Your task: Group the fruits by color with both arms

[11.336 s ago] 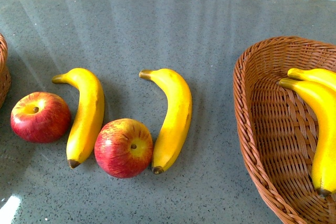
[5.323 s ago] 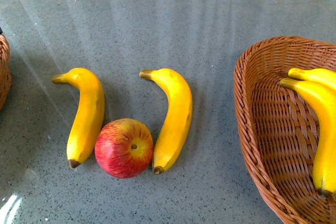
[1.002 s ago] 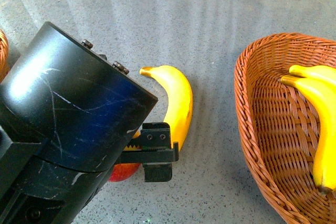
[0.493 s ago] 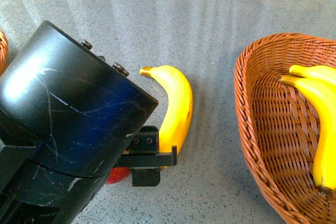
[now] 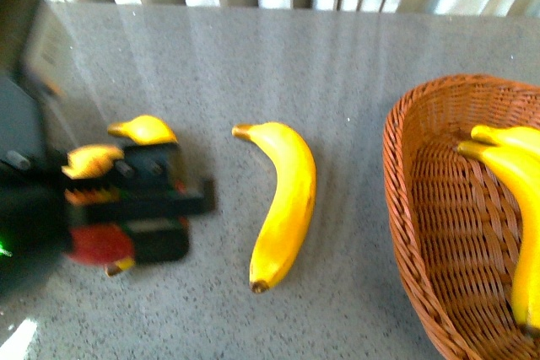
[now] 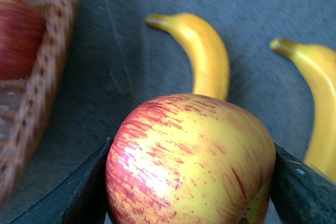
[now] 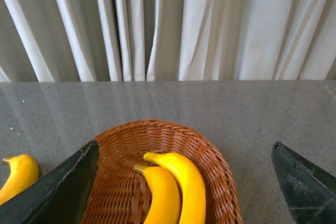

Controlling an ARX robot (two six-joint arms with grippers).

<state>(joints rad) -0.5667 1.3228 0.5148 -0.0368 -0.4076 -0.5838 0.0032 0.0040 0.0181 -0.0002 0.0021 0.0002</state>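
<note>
In the left wrist view my left gripper (image 6: 191, 182) is shut on a red apple with yellow streaks (image 6: 184, 156), gripped from both sides. The front view shows that gripper (image 5: 139, 217) blurred at the left, with the apple (image 5: 97, 244) red beneath it. A yellow banana (image 5: 143, 130) lies partly hidden behind the gripper, and another banana (image 5: 284, 204) lies mid-table. Both bananas (image 6: 207, 56) (image 6: 315, 93) also show beyond the apple. My right gripper (image 7: 184, 148) is open above the right basket (image 7: 121, 145), which holds two bananas (image 7: 181, 179).
A wicker basket (image 6: 52, 66) holding another red apple (image 6: 18, 38) stands close to the left gripper. The right basket (image 5: 413, 208) fills the table's right side. White curtains (image 7: 168, 24) hang behind the grey table (image 5: 337, 65).
My left arm has swung left with the apple in its jaws, uncovering the left banana's tip and the table's middle. The middle banana and the right basket have stayed put.
</note>
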